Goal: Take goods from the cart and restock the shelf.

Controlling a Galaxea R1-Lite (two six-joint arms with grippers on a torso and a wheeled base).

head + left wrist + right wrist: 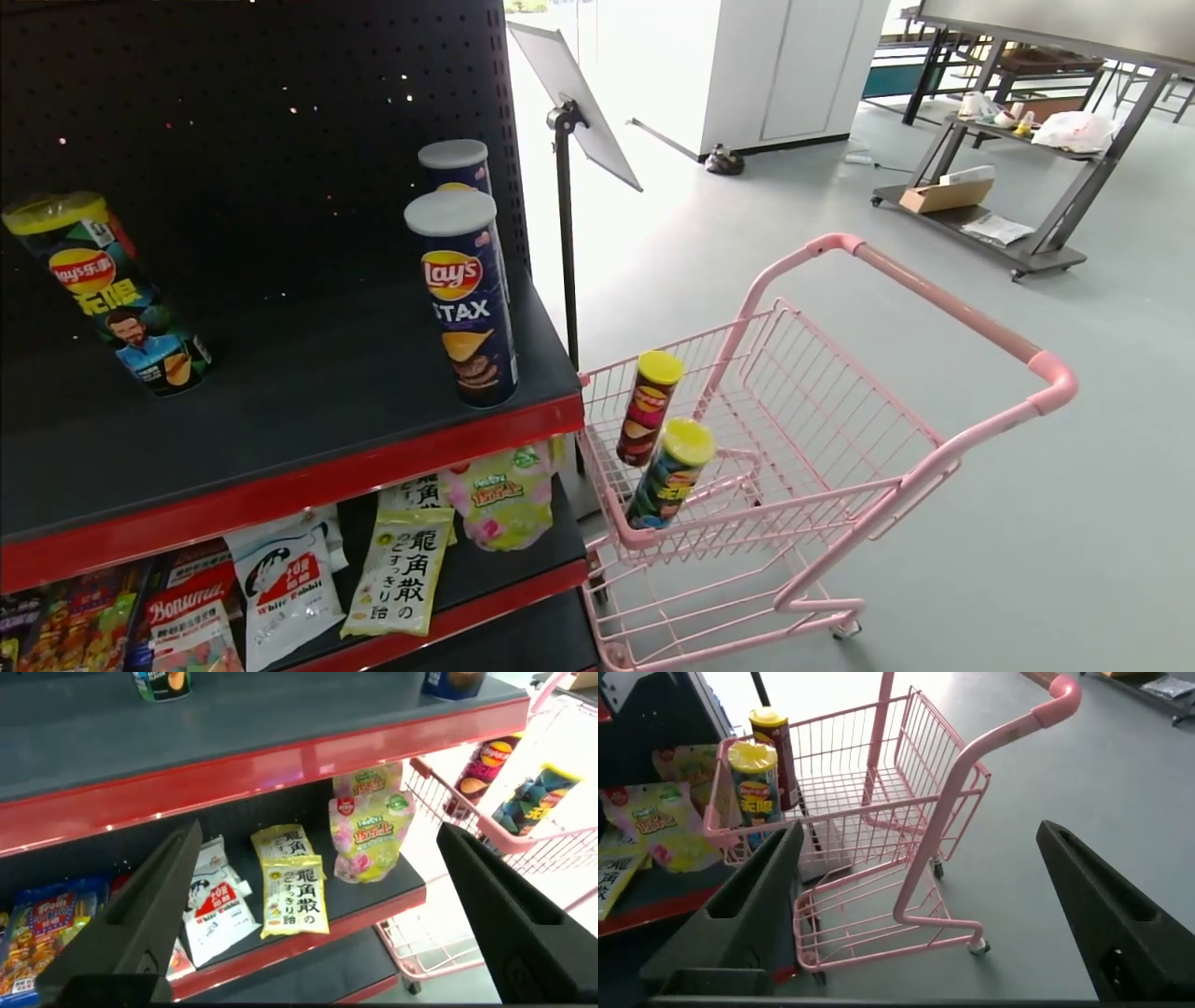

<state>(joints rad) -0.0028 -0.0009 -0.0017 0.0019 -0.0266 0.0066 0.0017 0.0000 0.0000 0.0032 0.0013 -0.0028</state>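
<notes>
Pink wire shopping cart stands just beside the right end of the black metal shelf with red front edge. Two goods are left in it, both in the basket corner nearest the shelf:
- A red cardboard chip can with yellow lid.
- A dark green chip can with yellow lid, closer to the basket's front rim and touching or almost touching the red one.

Both cans stand lid-up with the long axis near upright, tops leaning away from the shelf.

On the top board, two blue chip cans with grey lids stand upright one behind the other at the right end. A dark chip can with yellow lid stands near the left end. Flat snack bags lie along the lower board's front edge.

Left gripper has its fingers spread wide and nothing between them. It faces the lower board, with the cart cans off to one side. Right gripper is also spread wide and empty. It looks down on the cart, with the green can off to the shelf side of its fingers and well apart from them.

Judgement: no pick has started. The right arm is nearer the cart, so it should take the green can first, coming from above and closing across the can's body. The likely drop spot is the top board between the left can and the blue pair. Risk: a finger may catch the basket rim or knock the red can.
</notes>
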